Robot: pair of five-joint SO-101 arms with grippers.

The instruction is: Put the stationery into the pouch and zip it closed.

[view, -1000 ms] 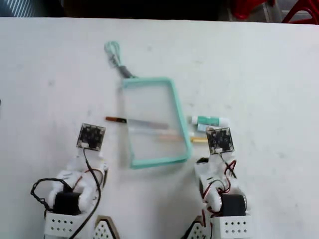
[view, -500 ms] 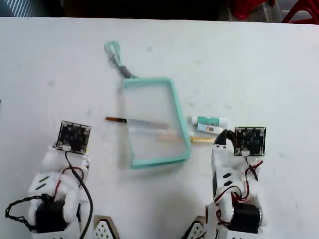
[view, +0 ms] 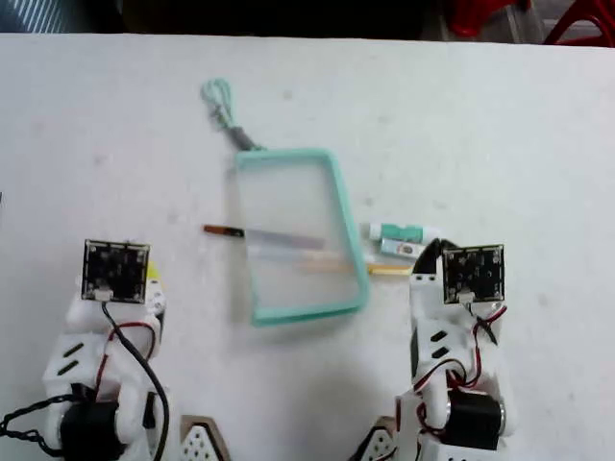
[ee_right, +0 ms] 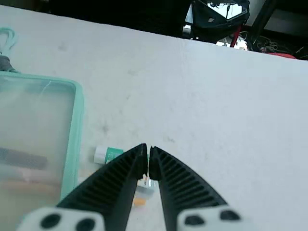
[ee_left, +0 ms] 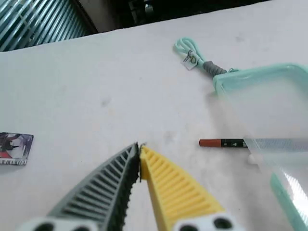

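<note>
High view: the white table (view: 500, 125) carried a clear pouch (view: 283, 152) edged in mint green, lying flat ahead of and between the two arms. The left gripper (ee_left: 139, 149) sat well to the pouch's left, jaws pressed together on nothing. The right gripper (ee_right: 148, 150) hung over the small items, jaws all but touching, empty. A red-capped pen (view: 223, 230) crossed the pouch's left edge and an orange pencil (view: 384, 271) its right. A green-and-white tube (view: 404, 231) lay just beside that right edge.

White shells (view: 430, 331), black servos (view: 473, 421) at rear. L gripper (ee_left: 139, 149): one grey ribbed finger, one yellow. R gripper (ee_right: 148, 150): both black, ribbed. Square black cam boards (view: 115, 272) behind fingers; black + red wires (view: 137, 348) trailing back.
</note>
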